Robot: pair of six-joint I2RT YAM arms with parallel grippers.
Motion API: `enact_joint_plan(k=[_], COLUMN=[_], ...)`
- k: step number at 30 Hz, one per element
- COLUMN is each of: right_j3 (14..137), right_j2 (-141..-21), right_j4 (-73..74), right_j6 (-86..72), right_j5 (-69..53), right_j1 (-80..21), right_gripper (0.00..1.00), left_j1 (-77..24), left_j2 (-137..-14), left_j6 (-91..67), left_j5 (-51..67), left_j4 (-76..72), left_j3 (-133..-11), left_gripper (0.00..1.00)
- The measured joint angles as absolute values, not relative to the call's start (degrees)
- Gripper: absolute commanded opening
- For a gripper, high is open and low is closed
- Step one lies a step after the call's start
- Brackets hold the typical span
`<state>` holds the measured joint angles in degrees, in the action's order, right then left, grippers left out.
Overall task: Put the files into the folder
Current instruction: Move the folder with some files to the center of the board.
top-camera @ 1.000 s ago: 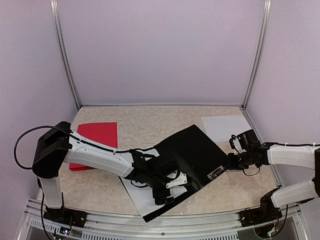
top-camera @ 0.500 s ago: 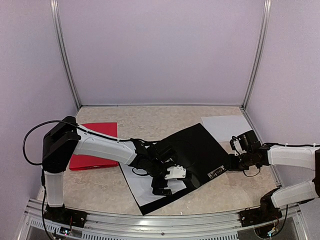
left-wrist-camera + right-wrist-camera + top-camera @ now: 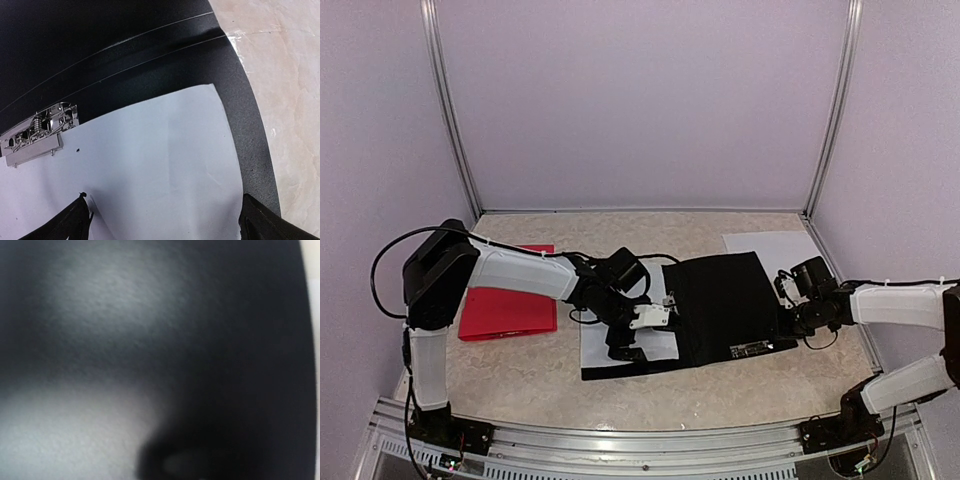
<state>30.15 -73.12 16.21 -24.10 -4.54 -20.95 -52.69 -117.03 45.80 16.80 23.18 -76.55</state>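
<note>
Left wrist view: left gripper spread wide, empty, pressed down on the paper sheet, which lies inside the open black folder across the lower half of frame, its edge at the metal clip. Best play, I'd say: press the sheet flat and square to the spine. Top view: right gripper sits at the folder's right edge, grip unreadable. A second sheet lies loose at upper right; the red folder at left is shut, contents unseen

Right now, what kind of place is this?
Probably a robot testing booth, not an office: plain lilac walls with metal posts close in one table, two robot arms are fixed at its near edge, and a black folder, a red folder and paper sheets lie there.
</note>
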Motion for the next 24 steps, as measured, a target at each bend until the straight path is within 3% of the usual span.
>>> enact_joint_plan(k=[14,24], right_j3=[27.44,25.39], right_j2=[-67.02,-65.65], right_j4=[16.14,17.58], right_j6=[-25.30,-29.74], right_j5=[-8.32,-5.82], right_j1=[-25.47,-26.39], right_gripper=[0.32,0.30], left_j1=[-46.68,-50.57], left_j2=[-113.75,-113.47], left_j6=[46.35,42.22], left_j5=[16.80,16.78], left_j4=[20.88,21.39], left_j3=[-71.46,-71.92], left_gripper=[0.99,0.99])
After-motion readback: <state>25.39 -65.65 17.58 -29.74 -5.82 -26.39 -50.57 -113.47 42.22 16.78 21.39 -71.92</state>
